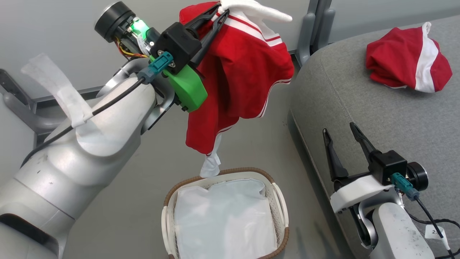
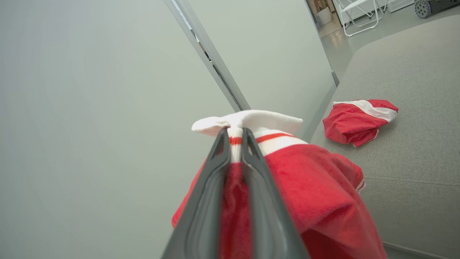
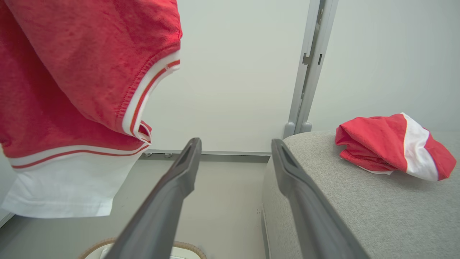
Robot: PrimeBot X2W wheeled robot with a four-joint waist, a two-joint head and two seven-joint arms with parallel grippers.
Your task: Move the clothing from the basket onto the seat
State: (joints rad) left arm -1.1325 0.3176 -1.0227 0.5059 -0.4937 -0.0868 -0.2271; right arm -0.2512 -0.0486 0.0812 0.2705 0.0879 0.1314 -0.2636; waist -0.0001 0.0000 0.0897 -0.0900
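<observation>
Left gripper (image 1: 221,10), clamped on the hanging red garment (image 1: 244,72), should carry it fully over the sofa (image 1: 377,115) before releasing; right gripper (image 1: 339,127) gapes empty.

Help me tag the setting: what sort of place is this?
Likely a staged lab or office test area, not a home: grey sofa seat, plain partition panels, bare floor, laundry basket.

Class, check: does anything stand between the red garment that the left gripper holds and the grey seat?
Nothing visible does. The garment hangs from the left gripper beside the seat; a second garment lies farther along it.
</observation>
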